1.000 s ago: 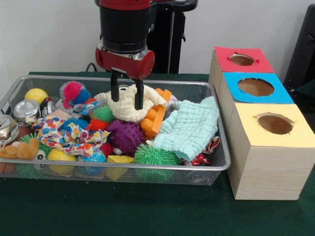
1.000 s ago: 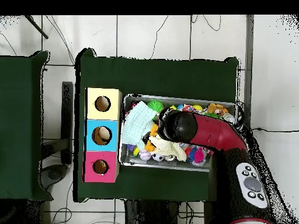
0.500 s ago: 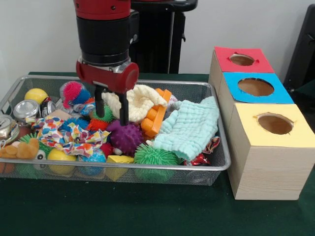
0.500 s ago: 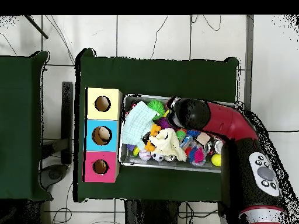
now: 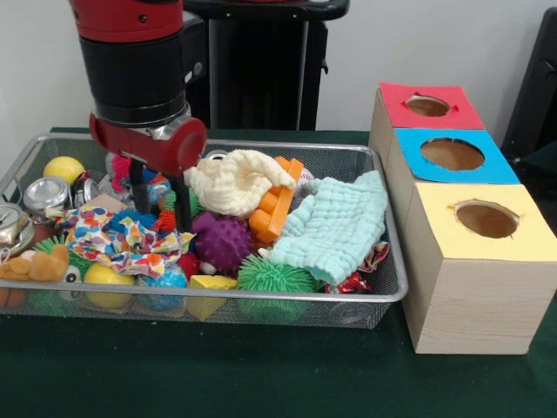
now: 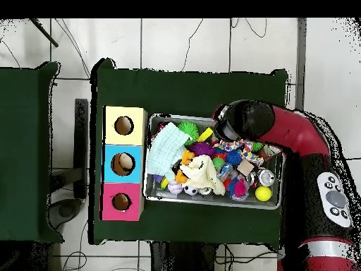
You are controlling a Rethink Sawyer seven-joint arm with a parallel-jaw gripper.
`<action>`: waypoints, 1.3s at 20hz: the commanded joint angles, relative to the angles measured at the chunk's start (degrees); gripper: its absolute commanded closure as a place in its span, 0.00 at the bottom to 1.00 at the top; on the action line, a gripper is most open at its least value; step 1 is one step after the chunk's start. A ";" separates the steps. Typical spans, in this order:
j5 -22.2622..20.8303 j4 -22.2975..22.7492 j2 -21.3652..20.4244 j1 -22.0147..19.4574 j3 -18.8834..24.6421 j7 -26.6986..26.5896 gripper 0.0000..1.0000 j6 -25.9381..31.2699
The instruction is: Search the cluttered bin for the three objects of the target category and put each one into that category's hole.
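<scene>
The silver wire-mesh bin point(image 5: 287, 297) is full of toys and also shows in the overhead view point(image 6: 211, 201). My gripper point(image 5: 161, 202) is open and empty. It hangs low over the left-middle of the bin, above a colourful patterned cloth point(image 5: 122, 237) and next to a purple spiky ball point(image 5: 222, 239). An orange-tan plush animal point(image 5: 35, 264) lies at the bin's front left corner. A yellow rounded toy point(image 5: 109, 274) sits beside it, and I cannot tell what it is. No striped tiger shows. In the overhead view the arm point(image 6: 282, 134) hides the gripper.
Three boxes with round holes stand right of the bin: red point(image 5: 428, 106), blue point(image 5: 452, 155), yellow point(image 5: 486, 219). In the bin lie a cream knitted cloth point(image 5: 235, 181), a mint cloth point(image 5: 335, 226), orange blocks point(image 5: 274, 205), a green spiky ball point(image 5: 274, 277) and a tin can point(image 5: 45, 193).
In the front view my gripper has moved left across the bin, from around the cream cloth to over the colourful cloth. It stays open and empty. The cream cloth has settled a little.
</scene>
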 commanded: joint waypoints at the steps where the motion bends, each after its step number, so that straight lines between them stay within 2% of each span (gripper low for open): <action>1: -4.58 -5.74 2.69 -1.93 3.94 -12.92 0.00 6.10; 8: -6.52 -1.21 2.09 -5.26 4.04 -13.40 0.00 0.01; 15: -9.34 -4.69 6.28 -8.30 5.85 -15.72 0.00 -1.95; 19: -10.37 -4.02 7.26 -9.79 7.05 -15.14 0.00 -3.61; 26: -10.89 -7.39 11.02 -9.98 9.24 -13.60 0.00 -3.67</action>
